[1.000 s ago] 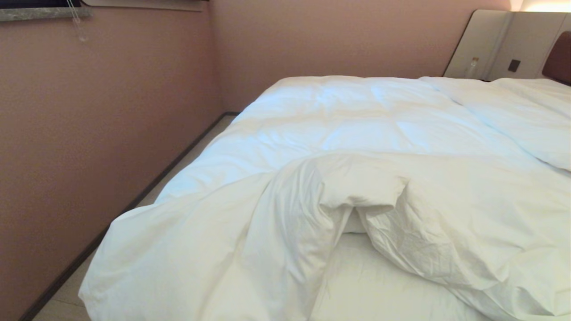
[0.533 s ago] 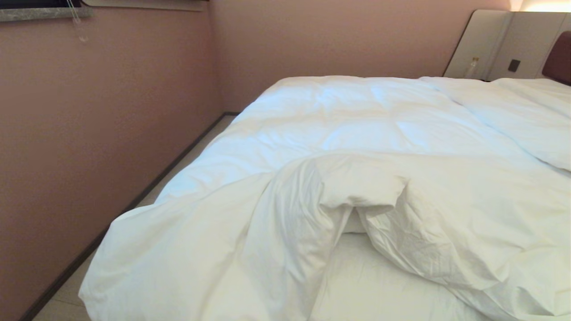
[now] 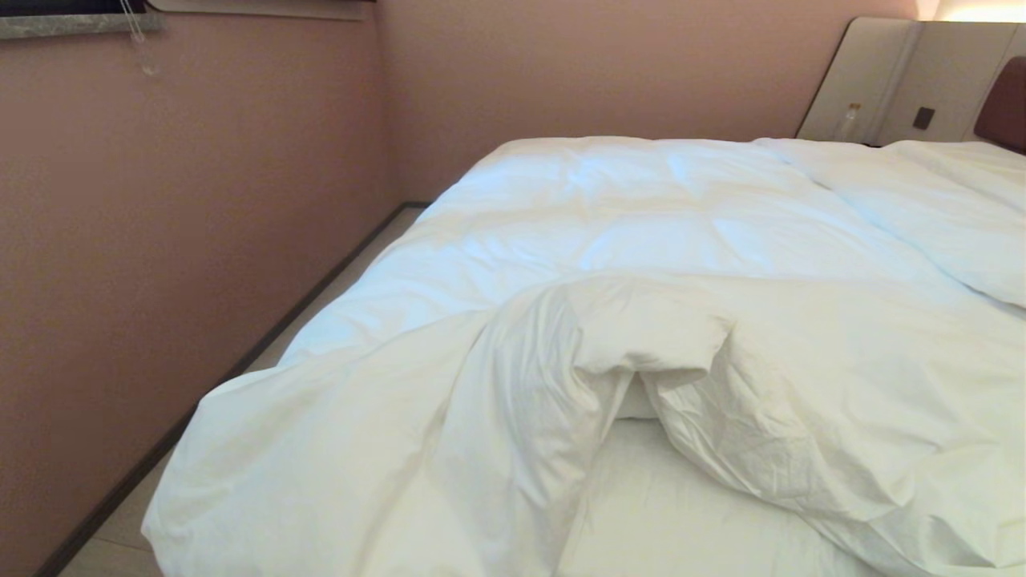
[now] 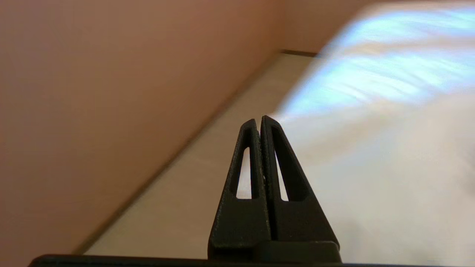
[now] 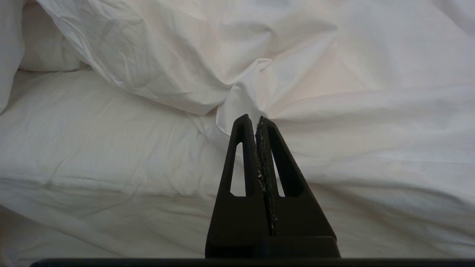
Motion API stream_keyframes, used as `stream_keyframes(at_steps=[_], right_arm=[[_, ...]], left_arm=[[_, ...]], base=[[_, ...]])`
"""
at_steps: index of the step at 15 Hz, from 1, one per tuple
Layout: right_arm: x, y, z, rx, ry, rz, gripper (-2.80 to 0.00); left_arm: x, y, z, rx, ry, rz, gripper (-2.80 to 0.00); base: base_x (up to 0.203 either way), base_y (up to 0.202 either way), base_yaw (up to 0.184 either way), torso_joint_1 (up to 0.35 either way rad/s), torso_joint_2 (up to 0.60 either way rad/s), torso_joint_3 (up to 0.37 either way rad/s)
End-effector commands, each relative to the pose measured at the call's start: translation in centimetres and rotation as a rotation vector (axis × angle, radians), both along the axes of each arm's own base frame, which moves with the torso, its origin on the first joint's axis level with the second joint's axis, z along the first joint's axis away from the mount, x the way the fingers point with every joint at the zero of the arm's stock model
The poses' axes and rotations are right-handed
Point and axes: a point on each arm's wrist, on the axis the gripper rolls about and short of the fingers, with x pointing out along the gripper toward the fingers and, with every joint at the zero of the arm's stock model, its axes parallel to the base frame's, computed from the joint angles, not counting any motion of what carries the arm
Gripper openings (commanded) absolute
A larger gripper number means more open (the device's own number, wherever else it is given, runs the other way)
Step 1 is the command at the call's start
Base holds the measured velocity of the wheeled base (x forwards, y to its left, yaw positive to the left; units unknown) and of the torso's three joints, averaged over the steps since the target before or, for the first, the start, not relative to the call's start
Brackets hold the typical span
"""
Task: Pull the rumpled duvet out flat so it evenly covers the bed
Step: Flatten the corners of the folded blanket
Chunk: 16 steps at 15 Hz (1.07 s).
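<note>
1. I see the duvet rumpled across the bed, bunched from 3 to 6 o'clock, bare sheet at 6.
2. Left pincer pressed together, empty, over the floor beside the bed.
3. Right pincer pressed together, empty, aimed at duvet folds.

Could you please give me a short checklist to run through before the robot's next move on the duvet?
1. Puffy white quilted duvet flat: not ok, its near edge is bunched into a fold.
2. White-sheeted bed fully covered: not ok, bare sheet shows at the near side.
3. Left tool ready to grasp: not ok, shut and empty, aimed along the pale floor beside the bed.
4. Right tool ready: not ok, shut, pointing at the crumpled fold.
5. Duvet overhang on the far side: cannot tell.
</note>
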Motion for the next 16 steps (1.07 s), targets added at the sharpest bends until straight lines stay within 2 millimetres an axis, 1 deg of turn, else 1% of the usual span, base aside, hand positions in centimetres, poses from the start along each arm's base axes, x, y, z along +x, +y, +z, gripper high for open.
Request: stream_keyframes(at_steps=[1,3,4,5,6,7,8,9,16], right_arm=[[0.0,0.0,0.0,0.0,-0.002,-0.001,-2.8],[0.0,0.0,0.0,0.0,0.0,0.001,-2.8],[0.0,0.0,0.0,0.0,0.0,-0.001,-2.8],[0.0,0.0,0.0,0.0,-0.002,-0.001,-2.8],[0.0,0.0,0.0,0.0,-0.002,-0.001,-2.8],[0.0,0.0,0.0,0.0,0.0,-0.001,-2.8],[0.0,0.0,0.0,0.0,-0.002,0.001,-2.8],[0.0,0.0,0.0,0.0,-0.002,0.001,-2.8],[0.0,0.0,0.0,0.0,-0.001,0.0,-2.8]], left_arm=[[-0.5,-0.3,-2.0,0.016,-0.026,-0.118,-2.8],[-0.1,-0.4,-2.8,-0.002,-0.003,-0.179,-2.8],[0.5,-0.5,-3.9,-0.012,0.039,-0.239,-2.8],[1.3,-0.6,-5.4,-0.024,0.098,-0.276,-2.8],[1.7,-0.7,-6.3,-0.033,0.132,-0.311,-2.8],[1.8,-0.7,-6.7,-0.036,0.144,-0.317,-2.8],[2.2,-0.7,-7.8,-0.043,0.184,-0.317,-2.8],[2.4,-0.7,-8.3,-0.06,0.202,-0.318,-2.8],[2.4,-0.7,-8.3,-0.068,0.203,-0.309,-2.8]], base=[[0.0,0.0,0.0,0.0,0.0,0.0],[0.0,0.0,0.0,0.0,0.0,0.0],[0.0,0.0,0.0,0.0,0.0,0.0],[0.0,0.0,0.0,0.0,0.0,0.0],[0.0,0.0,0.0,0.0,0.0,0.0],[0.0,0.0,0.0,0.0,0.0,0.0],[0.0,0.0,0.0,0.0,0.0,0.0],[0.0,0.0,0.0,0.0,0.0,0.0],[0.0,0.0,0.0,0.0,0.0,0.0]])
